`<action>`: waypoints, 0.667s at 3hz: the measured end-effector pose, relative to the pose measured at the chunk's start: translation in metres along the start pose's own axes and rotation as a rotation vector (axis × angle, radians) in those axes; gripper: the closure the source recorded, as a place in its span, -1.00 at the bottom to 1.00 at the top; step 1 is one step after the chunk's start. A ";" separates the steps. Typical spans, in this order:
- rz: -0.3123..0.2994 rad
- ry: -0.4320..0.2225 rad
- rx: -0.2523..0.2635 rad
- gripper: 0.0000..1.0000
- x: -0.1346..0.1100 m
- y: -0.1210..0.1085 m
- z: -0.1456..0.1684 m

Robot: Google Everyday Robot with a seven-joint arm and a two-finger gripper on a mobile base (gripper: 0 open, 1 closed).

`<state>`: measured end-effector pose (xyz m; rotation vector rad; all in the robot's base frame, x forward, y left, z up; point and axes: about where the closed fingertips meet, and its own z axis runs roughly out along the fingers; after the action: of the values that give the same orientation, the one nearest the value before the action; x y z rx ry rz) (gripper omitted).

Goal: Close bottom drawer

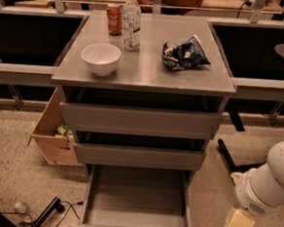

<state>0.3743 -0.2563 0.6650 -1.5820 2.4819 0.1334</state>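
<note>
Your plain grey handleless bottom drawer (136,203) stood wide open at 6 o'clock in the view. Its box-like tray stuck out toward the camera, well past the mid-width grey drawer (139,156) and the tall-fronted grey drawer (139,120) above it at 12 o'clock. Your cream-coloured gripper (235,225) hung low at 4 o'clock in the view, off the drawer's front corner at its 3 o'clock side, near it but not touching. It was wide apart. I judged you were in the approach step, with no push begun. The next move called for bringing the gripper round toward 9 o'clock until it faced the flat front. You would then press squarely toward 12 o'clock, near the middle of the front, so the tray would slide in without skewing.
</note>
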 end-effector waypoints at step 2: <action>0.009 -0.031 -0.067 -1.00 0.001 0.007 0.095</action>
<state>0.3786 -0.2370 0.5718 -1.5822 2.4865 0.2432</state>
